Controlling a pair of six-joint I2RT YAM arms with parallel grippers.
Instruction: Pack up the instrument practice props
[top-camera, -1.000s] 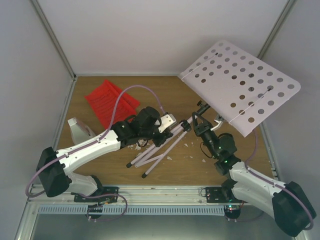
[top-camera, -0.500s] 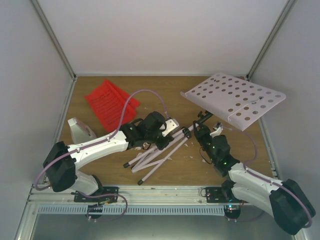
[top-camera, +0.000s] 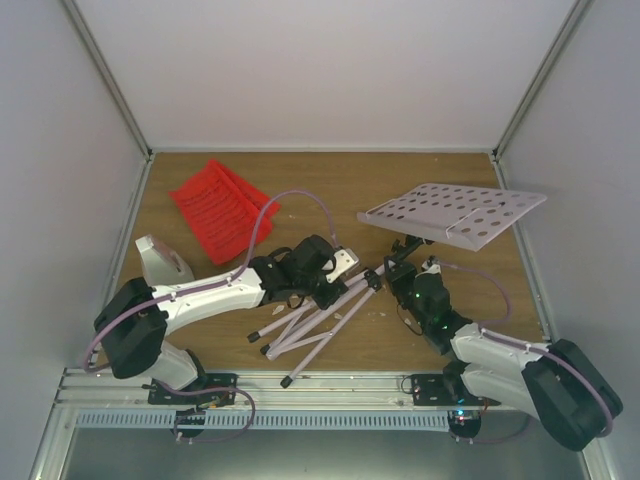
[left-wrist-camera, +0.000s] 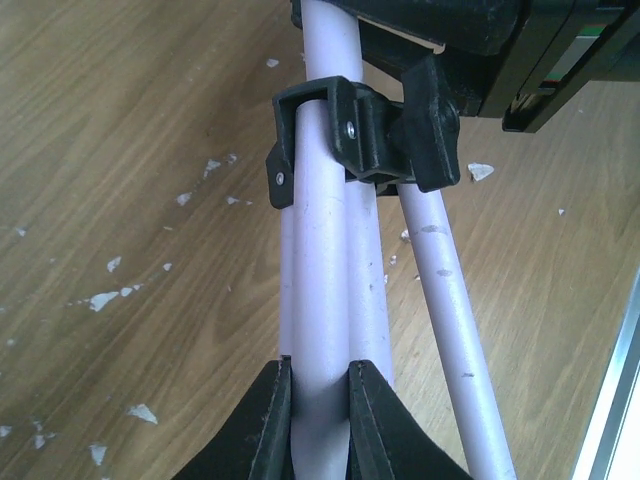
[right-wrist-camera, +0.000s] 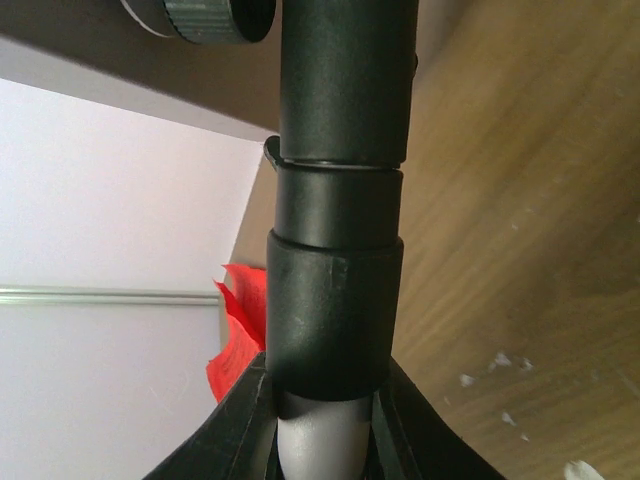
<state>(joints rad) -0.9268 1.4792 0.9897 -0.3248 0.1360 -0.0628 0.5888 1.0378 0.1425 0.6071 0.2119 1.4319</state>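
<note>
The music stand lies low across the wooden table. Its pale perforated plate (top-camera: 455, 213) hangs tilted at the right, and its silver tripod legs (top-camera: 310, 325) are folded together, pointing toward the near edge. My left gripper (top-camera: 335, 275) is shut on one silver leg tube (left-wrist-camera: 325, 260), just below the black clamp (left-wrist-camera: 365, 135). My right gripper (top-camera: 400, 270) is shut on the stand's silver shaft, next to the black collar (right-wrist-camera: 335, 300). Red ribbed sheets (top-camera: 215, 205) lie at the back left, and their edge (right-wrist-camera: 240, 335) shows in the right wrist view. The white metronome (top-camera: 160, 262) stands at the left edge.
Small white crumbs (top-camera: 385, 315) are scattered on the wood around the legs, with more crumbs (left-wrist-camera: 105, 298) in the left wrist view. White walls close the table on three sides. A metal rail (top-camera: 320, 385) runs along the near edge.
The plate has come down much lower. Both arms have come down and nearer with the stand, and the legs now lie closer to the table.
</note>
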